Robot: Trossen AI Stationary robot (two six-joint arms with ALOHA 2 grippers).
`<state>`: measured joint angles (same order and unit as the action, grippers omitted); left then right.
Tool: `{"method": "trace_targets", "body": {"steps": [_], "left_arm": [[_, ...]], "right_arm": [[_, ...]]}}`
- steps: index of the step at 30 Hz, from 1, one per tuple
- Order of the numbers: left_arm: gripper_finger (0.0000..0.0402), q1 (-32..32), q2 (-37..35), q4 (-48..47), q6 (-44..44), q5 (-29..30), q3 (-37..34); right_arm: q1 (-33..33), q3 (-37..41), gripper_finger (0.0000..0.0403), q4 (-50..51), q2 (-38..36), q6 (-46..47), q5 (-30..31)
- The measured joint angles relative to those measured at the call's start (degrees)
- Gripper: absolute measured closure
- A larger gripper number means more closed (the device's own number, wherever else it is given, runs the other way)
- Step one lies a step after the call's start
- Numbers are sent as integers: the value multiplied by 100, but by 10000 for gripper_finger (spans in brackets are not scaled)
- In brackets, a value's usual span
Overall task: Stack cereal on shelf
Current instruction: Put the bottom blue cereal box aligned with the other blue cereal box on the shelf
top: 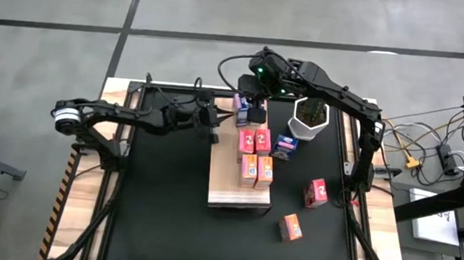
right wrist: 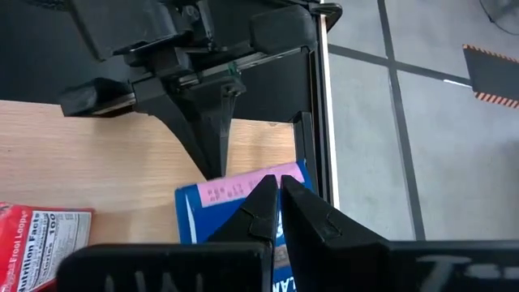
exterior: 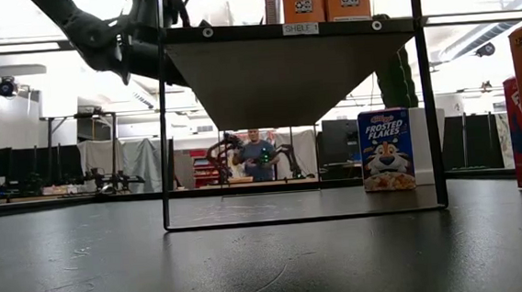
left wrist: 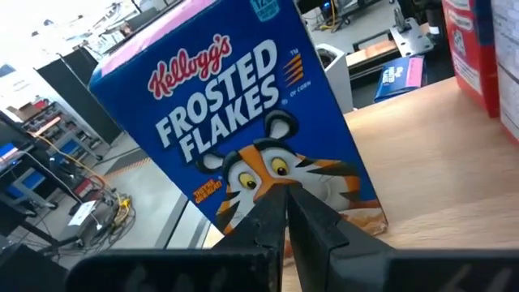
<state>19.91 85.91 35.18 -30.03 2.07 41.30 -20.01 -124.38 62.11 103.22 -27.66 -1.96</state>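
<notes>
Cereal on the shelf: we counted four pink-red and orange boxes [top: 257,156] standing in a tight cluster on the shelf [top: 225,184], plus a blue Frosted Flakes box [left wrist: 251,130] upright at the shelf's far end.

Cereal off the shelf: we found a second blue box [top: 285,146] on the black mat [top: 165,225] just beside the shelf, and two more, a pink-red box [top: 317,192] and an orange box [top: 292,227], lying farther out to the right.

Progress: we judged the task a little past halfway, with three boxes left to bring over and bare board showing along the shelf's left and near sides.

Right pincer [right wrist: 278,199]: it sat directly above the far blue box, its fingers pressed nearly together over the box's pink top edge; we could not tell whether they gripped it.

Left pincer [left wrist: 285,212]: it faced the front of that same box from the left, fingers pressed together, holding nothing.

Obstacles: we noted a white-potted cactus [top: 309,118] close to the right arm's reach, and both arms crowding one box, so each stood in the other's way.

Background: a person [exterior: 260,155] stood far behind the counter.
</notes>
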Motion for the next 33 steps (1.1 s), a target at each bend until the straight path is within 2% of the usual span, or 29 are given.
{"method": "trace_targets", "body": {"steps": [33], "left_arm": [[402,170,88,106,330,-4,-20]], "right_arm": [[58,-4,394,-24,-13,491,-4]]}}
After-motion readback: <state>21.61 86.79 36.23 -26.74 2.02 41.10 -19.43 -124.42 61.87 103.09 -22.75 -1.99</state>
